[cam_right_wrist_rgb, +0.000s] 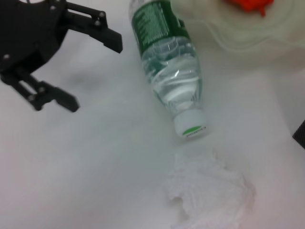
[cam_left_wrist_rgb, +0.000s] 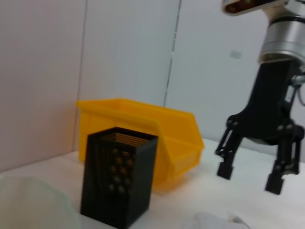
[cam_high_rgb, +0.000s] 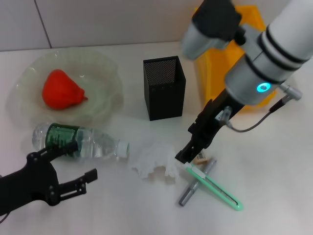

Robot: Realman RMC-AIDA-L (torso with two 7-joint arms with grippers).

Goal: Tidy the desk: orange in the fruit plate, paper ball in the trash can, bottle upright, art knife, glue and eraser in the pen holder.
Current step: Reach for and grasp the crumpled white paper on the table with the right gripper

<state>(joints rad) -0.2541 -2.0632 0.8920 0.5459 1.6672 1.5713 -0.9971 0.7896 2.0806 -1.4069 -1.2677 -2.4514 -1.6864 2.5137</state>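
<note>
The orange (cam_high_rgb: 59, 90) lies in the fruit plate (cam_high_rgb: 105, 66) at the back left. The bottle (cam_high_rgb: 78, 142) lies on its side in front of the plate, cap to the right. The paper ball (cam_high_rgb: 155, 162) lies beside the cap. The black pen holder (cam_high_rgb: 164, 88) stands mid-table, with the yellow trash can (cam_high_rgb: 215, 81) behind my right arm. My right gripper (cam_high_rgb: 190, 154) is open just above the eraser (cam_high_rgb: 200, 158), next to a green art knife (cam_high_rgb: 215, 189) and a grey glue stick (cam_high_rgb: 195, 184). My left gripper (cam_high_rgb: 84, 184) is open, low at the front left near the bottle.
The left wrist view shows the pen holder (cam_left_wrist_rgb: 119, 183), the trash can (cam_left_wrist_rgb: 147, 129) and my open right gripper (cam_left_wrist_rgb: 249, 179). The right wrist view shows the bottle (cam_right_wrist_rgb: 169, 62), the paper ball (cam_right_wrist_rgb: 209, 191) and my open left gripper (cam_right_wrist_rgb: 94, 75).
</note>
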